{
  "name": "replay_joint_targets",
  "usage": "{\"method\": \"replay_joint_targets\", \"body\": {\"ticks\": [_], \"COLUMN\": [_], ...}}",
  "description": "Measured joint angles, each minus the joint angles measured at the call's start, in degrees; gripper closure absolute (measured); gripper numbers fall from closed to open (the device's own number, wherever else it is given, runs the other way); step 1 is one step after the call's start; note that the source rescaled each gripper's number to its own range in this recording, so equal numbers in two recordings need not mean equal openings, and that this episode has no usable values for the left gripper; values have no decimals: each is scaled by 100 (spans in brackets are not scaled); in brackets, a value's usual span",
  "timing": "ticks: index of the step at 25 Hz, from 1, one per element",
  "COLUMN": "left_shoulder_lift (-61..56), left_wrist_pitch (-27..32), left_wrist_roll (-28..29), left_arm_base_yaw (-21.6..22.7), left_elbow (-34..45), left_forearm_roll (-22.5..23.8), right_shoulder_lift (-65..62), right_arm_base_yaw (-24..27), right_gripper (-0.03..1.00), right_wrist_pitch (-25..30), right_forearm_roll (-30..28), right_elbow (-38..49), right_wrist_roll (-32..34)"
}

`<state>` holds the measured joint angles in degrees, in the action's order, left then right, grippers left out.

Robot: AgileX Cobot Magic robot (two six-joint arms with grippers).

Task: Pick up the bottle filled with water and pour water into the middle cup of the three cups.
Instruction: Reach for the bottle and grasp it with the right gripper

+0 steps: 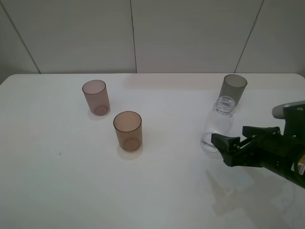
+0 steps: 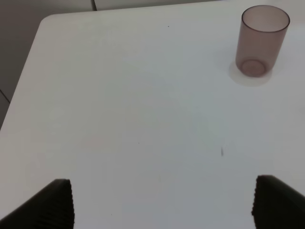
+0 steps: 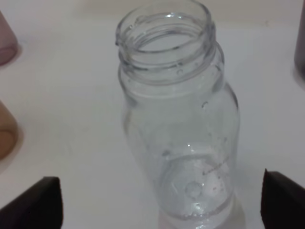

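The right pincer [image 1: 233, 137] is spread wide and empty. The bottle [image 1: 219, 123] stands upright on the table [image 1: 167, 191] at its 11 o'clock, just ahead of the tips; I cannot tell whether one tip touches its base.

The bottle looks like thin, clear plastic, so it is probably light, smooth and a bit slippery. Its walls may give under a hard squeeze. With no cap, any tilt in transit risks a spill. I would grip the straight body below the shoulders.

The amber cup [image 1: 127, 131] is at 9 o'clock from the bottle, well apart. The grey cup [image 1: 233, 88] is near, at 1 o'clock. The mauve cup [image 1: 96, 97] is at 10 o'clock from the amber cup.

The left pincer [image 2: 164, 205] is also spread, over bare table.

The water level is hard to read through the clear plastic. The right arm is cut off at the frame edge, and only the left pincer's tips show.
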<state>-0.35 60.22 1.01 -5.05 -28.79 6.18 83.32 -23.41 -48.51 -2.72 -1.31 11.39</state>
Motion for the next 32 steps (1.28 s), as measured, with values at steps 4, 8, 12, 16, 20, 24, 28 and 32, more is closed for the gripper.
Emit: {"method": "replay_joint_targets", "body": {"ticks": [4,8,12,16,20,24,28,32], "left_shoulder_lift": [0,0,0,0,0,0,0,0], "left_wrist_pitch": [0,0,0,0,0,0,0,0], "left_wrist_roll": [0,0,0,0,0,0,0,0], "left_arm_base_yaw": [0,0,0,0,0,0,0,0], "left_elbow": [0,0,0,0,0,0,0,0], "left_forearm_roll": [0,0,0,0,0,0,0,0], "right_shoulder_lift": [1191,2302,2873,2956,2958,2962,2968,2968], "right_arm_base_yaw": [0,0,0,0,0,0,0,0], "right_gripper": [16,16,16,16,16,16,16,16], "right_wrist_pitch": [-1474,-1974,-2006,-2037,-2049,-2053,-2068,-2068], "right_forearm_roll": [83,272,308,319,338,429,429,460], "right_elbow": [107,92,74,-34,-145,-306,-467,-597], "right_wrist_roll": [0,-131,-589,-854,-996,-1071,-1088,-1139]}}
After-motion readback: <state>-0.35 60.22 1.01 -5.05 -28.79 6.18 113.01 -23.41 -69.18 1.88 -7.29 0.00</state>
